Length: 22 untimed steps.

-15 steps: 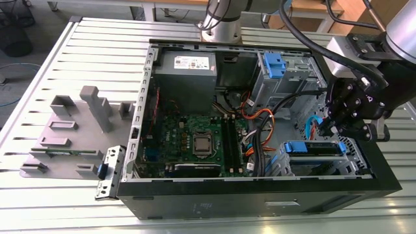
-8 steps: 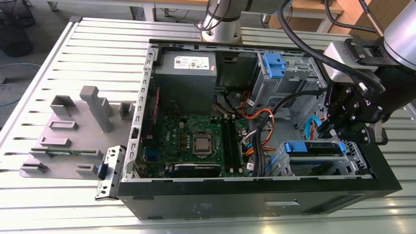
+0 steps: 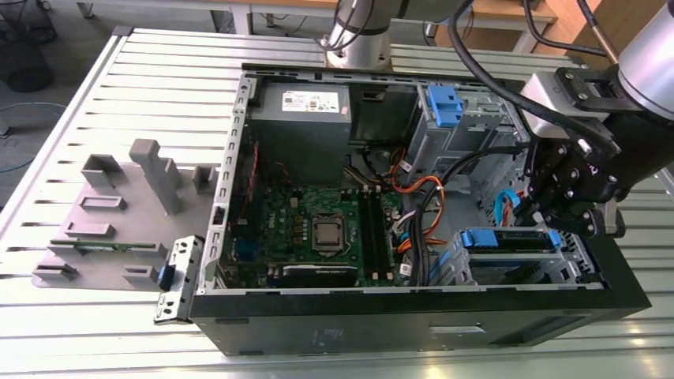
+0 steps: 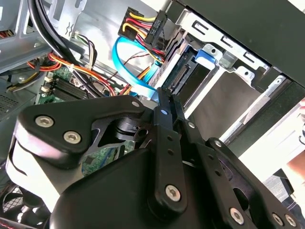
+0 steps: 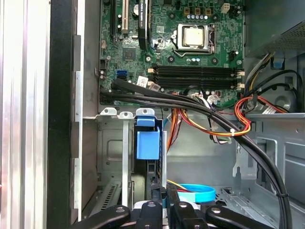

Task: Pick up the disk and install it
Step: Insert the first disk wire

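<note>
The disk (image 3: pixel 506 241) lies in the low drive bay at the case's near corner, on the exterior view's right, with its blue rails showing along its edges. In the first wrist view the disk's blue tab (image 5: pixel 147 139) stands in the bay between grey metal walls. In the second wrist view the disk's dark connector end (image 4: pixel 183 78) faces a blue data cable. My black gripper (image 3: pixel 555 223) hangs just over the bay's far end. Its fingers are nearly shut in both wrist views, tips (image 5: pixel 164 187) (image 4: pixel 165 93) close to the disk, most likely with the blue data cable held between them.
The open case holds a motherboard (image 3: pixel 316 225), a power supply (image 3: pixel 300 110), a tall grey drive cage with a blue-tabbed bracket (image 3: pixel 444 106) and thick cable bundles (image 5: pixel 190 107) beside the bay. A blue data cable (image 4: pixel 131 71) loops near my fingers. A grey fixture (image 3: pixel 116 213) sits outside the case.
</note>
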{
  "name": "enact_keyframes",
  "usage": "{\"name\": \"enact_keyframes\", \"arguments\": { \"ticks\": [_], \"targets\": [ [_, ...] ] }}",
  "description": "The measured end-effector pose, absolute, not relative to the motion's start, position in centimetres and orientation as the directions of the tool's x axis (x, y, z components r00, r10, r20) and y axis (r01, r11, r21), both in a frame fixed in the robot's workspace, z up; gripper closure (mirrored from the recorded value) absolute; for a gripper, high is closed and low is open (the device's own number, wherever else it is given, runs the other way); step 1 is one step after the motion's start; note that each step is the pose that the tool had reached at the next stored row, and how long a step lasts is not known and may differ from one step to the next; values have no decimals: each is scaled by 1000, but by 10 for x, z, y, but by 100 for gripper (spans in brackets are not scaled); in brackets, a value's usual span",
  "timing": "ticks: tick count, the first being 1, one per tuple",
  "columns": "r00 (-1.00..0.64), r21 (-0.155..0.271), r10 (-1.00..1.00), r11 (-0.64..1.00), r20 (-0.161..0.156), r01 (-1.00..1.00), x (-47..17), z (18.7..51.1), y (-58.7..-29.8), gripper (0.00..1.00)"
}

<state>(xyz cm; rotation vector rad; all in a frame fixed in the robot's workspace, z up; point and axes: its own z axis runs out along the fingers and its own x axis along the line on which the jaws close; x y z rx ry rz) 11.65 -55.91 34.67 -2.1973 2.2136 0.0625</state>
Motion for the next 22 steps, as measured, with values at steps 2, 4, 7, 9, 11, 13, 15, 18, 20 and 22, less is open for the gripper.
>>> {"name": "enact_keyframes", "arguments": {
  "ticks": [2, 4, 7, 9, 11, 13, 15, 18, 20, 22],
  "targets": [
    [-8, 11, -999, 7, -44, -1000, 116, 346, -560, 84],
    [-7, 7, -999, 7, -44, -1000, 115, 345, -561, 84],
    [-7, -1, -999, 7, -44, -1000, 113, 343, -563, 84],
    [-7, -6, -999, 7, -44, -1000, 112, 342, -563, 84],
    [-7, -7, -999, 7, -44, -1000, 111, 342, -563, 84],
    [-7, -7, -999, 7, -44, -1000, 111, 341, -563, 84],
    [-7, -7, -999, 7, -44, -1000, 111, 341, -563, 84],
    [-7, -7, -999, 7, -44, -1000, 111, 339, -563, 84],
    [-7, -7, -999, 7, -44, -1000, 111, 339, -563, 84],
    [-7, -7, -999, 7, -44, -1000, 111, 339, -564, 84]
  ]
}}
